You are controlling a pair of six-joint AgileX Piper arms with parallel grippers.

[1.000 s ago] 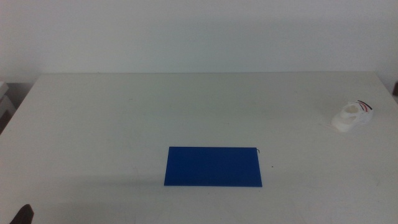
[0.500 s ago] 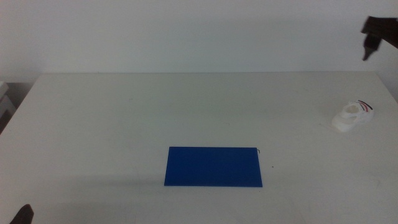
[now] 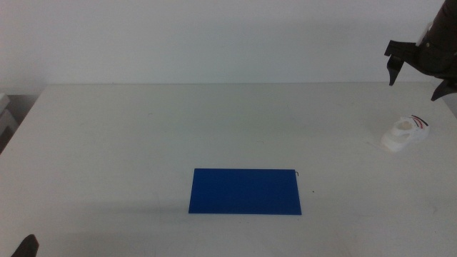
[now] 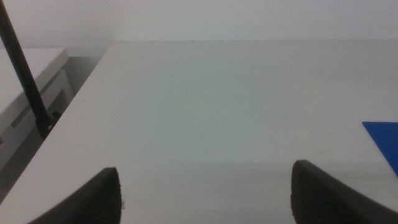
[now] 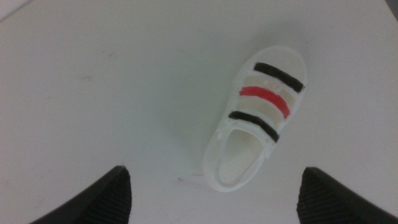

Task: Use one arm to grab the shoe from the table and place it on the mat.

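Right hand (image 3: 415, 74) hovering spread wide right over the white sandal (image 5: 257, 125), lined up for a straight-down grab, blue mat (image 3: 245, 190) well off across the desk (image 3: 143, 143).

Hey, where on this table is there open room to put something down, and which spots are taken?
The table is bare left of and behind the mat, and between the mat and the shoe. The near-right corner is also bare. Crowded: the far-right edge, where the open right gripper hangs above the shoe. The left gripper waits near-left.
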